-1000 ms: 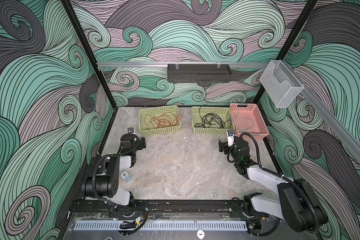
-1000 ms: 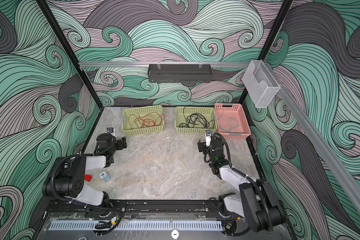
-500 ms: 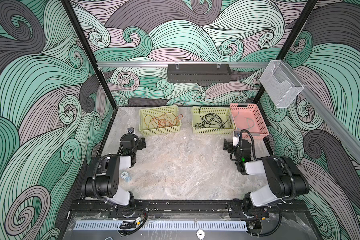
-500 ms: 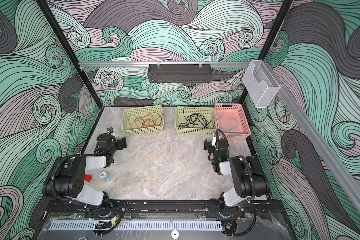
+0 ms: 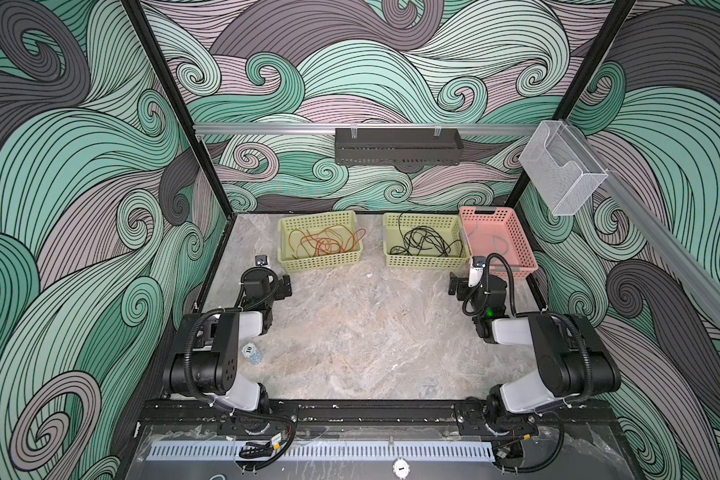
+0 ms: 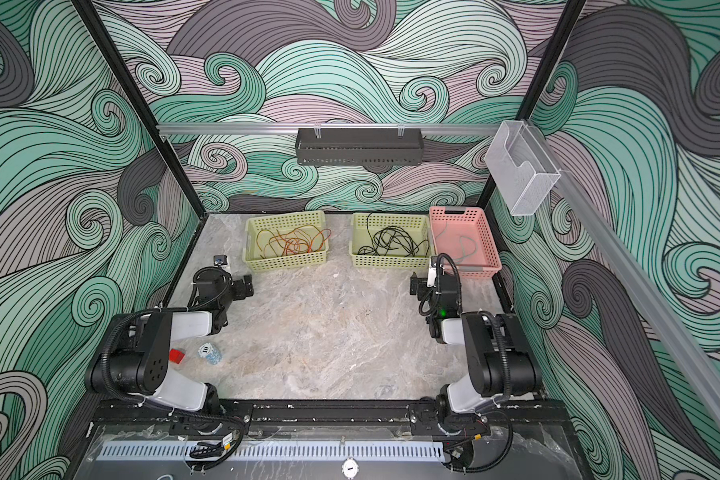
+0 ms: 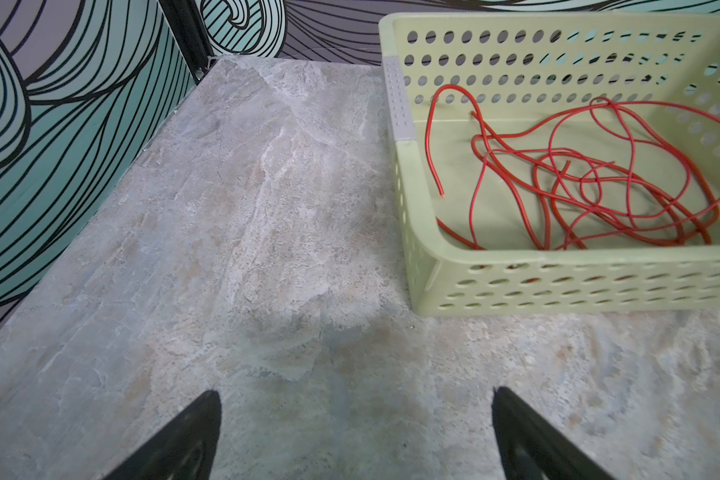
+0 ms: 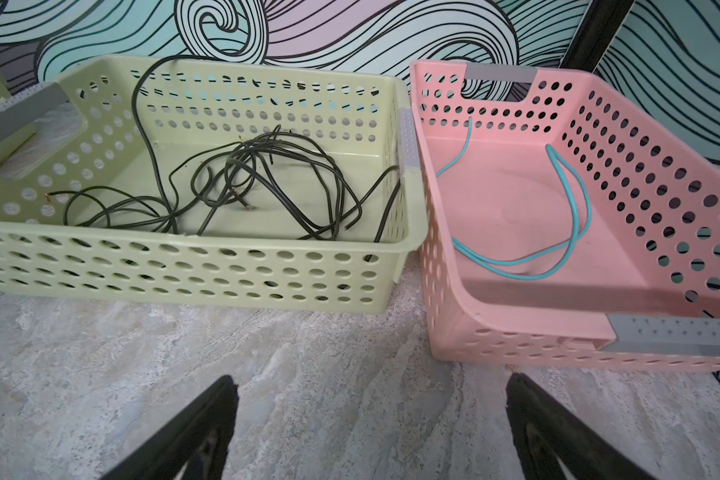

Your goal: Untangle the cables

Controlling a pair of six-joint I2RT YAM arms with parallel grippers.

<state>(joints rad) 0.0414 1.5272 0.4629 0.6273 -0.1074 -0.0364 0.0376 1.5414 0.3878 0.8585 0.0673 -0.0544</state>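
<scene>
Red-orange cables (image 5: 325,245) (image 7: 578,178) lie tangled in the left green basket (image 5: 319,264). Black cables (image 5: 422,243) (image 8: 267,183) fill the middle green basket (image 5: 427,262), with one strand looping over its back rim. Pale teal cables (image 8: 558,249) (image 6: 462,247) rest in the pink basket (image 5: 512,232). My left gripper (image 5: 285,286) (image 7: 355,392) is open and empty, low over bare table short of the red cables' basket. My right gripper (image 5: 454,284) (image 8: 371,378) is also open and empty, facing the gap between the middle and pink baskets.
A small crumpled white-and-blue item (image 5: 251,353) and a red block (image 6: 176,356) lie by the left arm's base. A black rack (image 5: 398,146) hangs on the back wall. A clear holder (image 5: 558,170) sits on the right rail. Patterned walls close in on both sides.
The right arm has brought its elbow forward, and its gripper has shifted right, nearer the pink basket. The left arm has not moved.
</scene>
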